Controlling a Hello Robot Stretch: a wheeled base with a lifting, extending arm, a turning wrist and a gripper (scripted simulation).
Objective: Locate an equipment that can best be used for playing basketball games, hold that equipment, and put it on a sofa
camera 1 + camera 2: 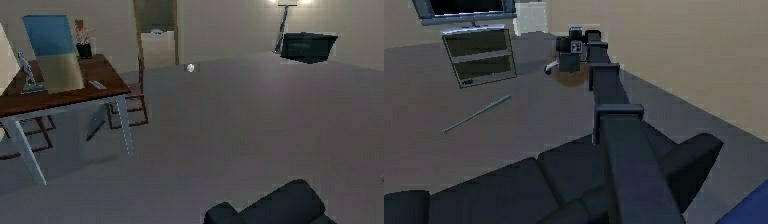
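Spanning dark sofa (504,190), arm (616,110) and gripper (556,66)

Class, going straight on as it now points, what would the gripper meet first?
Probably the brownish round thing right at the gripper; beyond it, perhaps the low cabinet. Depth is unclear.

A brown-topped desk (75,95) has a chair (127,106) beside it — a television (464,8) sits above a slatted stand (480,55), a rod (476,114) nearby.

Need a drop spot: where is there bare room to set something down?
Free: the sofa cushions at the arm side view's left; floor between sofa and thin rod; wide floor from desk to sofa. Crowded: around the end effector, beside the shelf unit.
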